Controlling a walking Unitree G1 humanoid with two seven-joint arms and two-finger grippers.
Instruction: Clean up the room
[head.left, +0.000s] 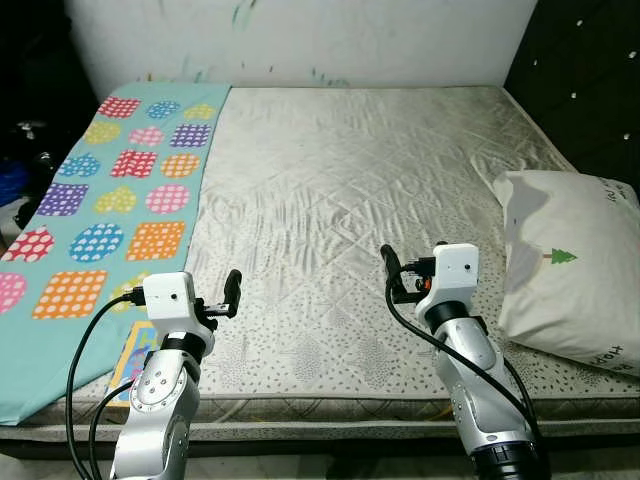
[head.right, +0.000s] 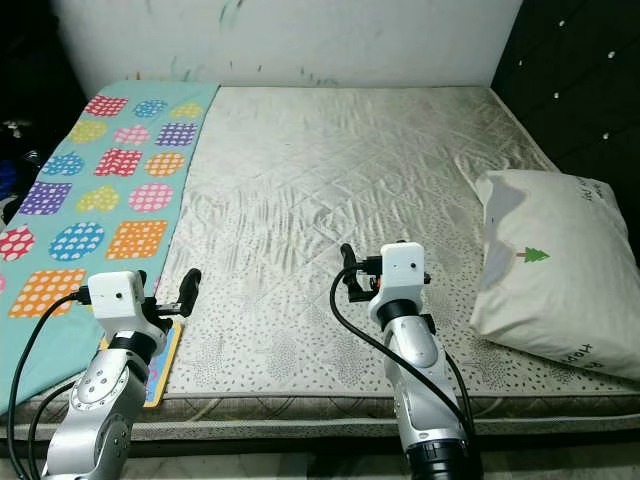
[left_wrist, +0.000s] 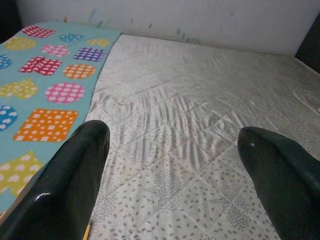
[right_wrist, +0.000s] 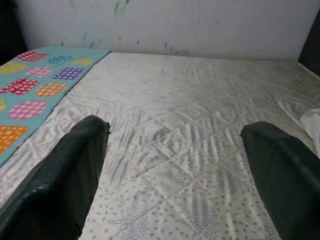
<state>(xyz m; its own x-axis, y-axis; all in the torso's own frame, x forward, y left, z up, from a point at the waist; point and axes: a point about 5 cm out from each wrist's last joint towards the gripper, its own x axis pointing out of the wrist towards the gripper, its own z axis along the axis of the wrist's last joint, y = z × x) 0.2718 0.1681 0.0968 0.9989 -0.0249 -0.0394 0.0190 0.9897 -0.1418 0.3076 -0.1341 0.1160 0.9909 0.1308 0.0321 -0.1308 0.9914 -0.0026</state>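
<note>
A bare quilted mattress (head.left: 350, 170) lies before me. A teal blanket (head.left: 110, 200) with bright dotted patches covers its left strip. A white pillow (head.left: 570, 270) with a small green tree print rests at the right edge. A flat colourful book (head.right: 160, 368) lies at the front left corner, partly under my left arm. My left gripper (head.left: 215, 298) hovers open over the front of the mattress beside the blanket's edge, fingers (left_wrist: 75, 175) wide apart and holding nothing. My right gripper (head.left: 412, 265) is open too, above the mattress left of the pillow, with nothing between its fingers (right_wrist: 65, 175).
A white wall (head.left: 300, 40) runs behind the bed. A dark padded panel (head.left: 590, 70) stands at the right. Dark clutter (head.left: 20, 160) sits in shadow off the bed's left side. The mattress front edge (head.left: 330, 410) is just below my arms.
</note>
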